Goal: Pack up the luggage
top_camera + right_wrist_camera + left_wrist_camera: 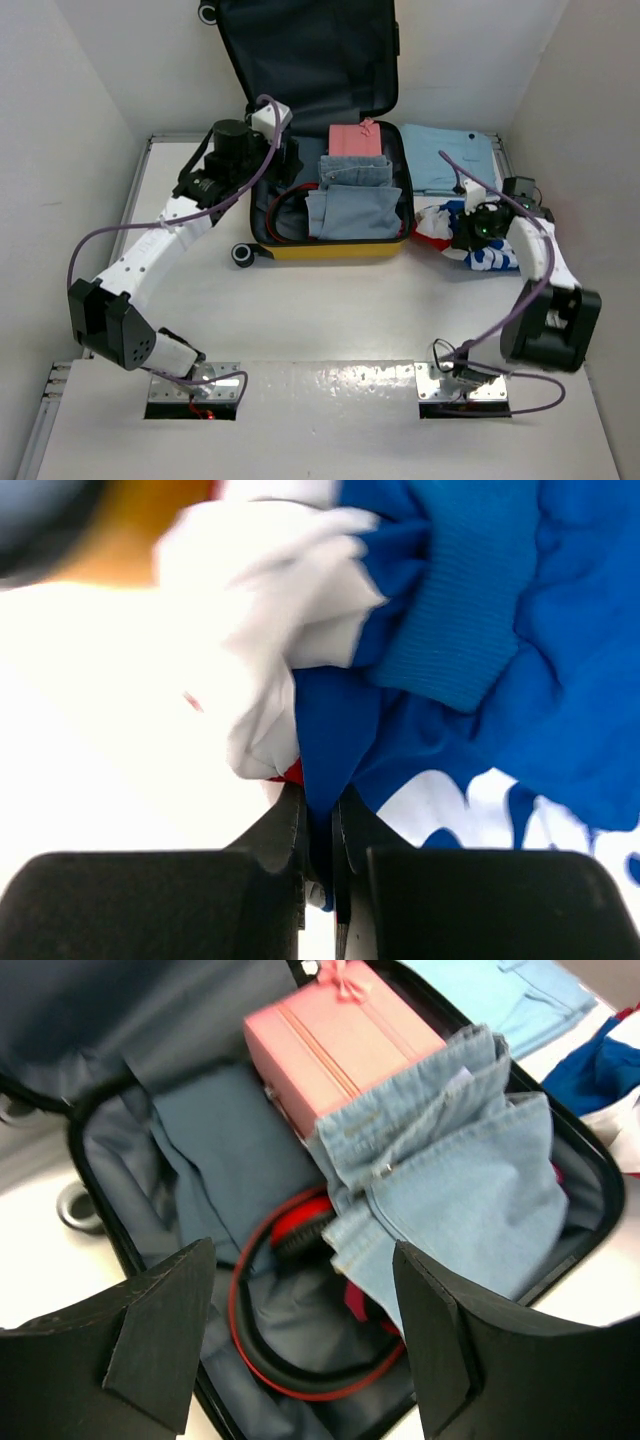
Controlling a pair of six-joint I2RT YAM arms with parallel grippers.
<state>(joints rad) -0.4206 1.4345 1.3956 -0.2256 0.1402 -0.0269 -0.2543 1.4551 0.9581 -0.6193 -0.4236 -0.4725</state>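
The left arm [150,250] and the right arm [545,255] are white tubes with big black joints. A thin purple cable [498,327] runs along each one. Each arm stands on a shiny metal plate [228,385]. The left gripper [300,1340] and the right gripper [318,830] have flat black fingers [160,1340].

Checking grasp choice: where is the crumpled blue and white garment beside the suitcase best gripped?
Pinch the garment on a raised fold where white meets blue, from above: crumpled, it offers standing ridges. The right pincer is shut on one.
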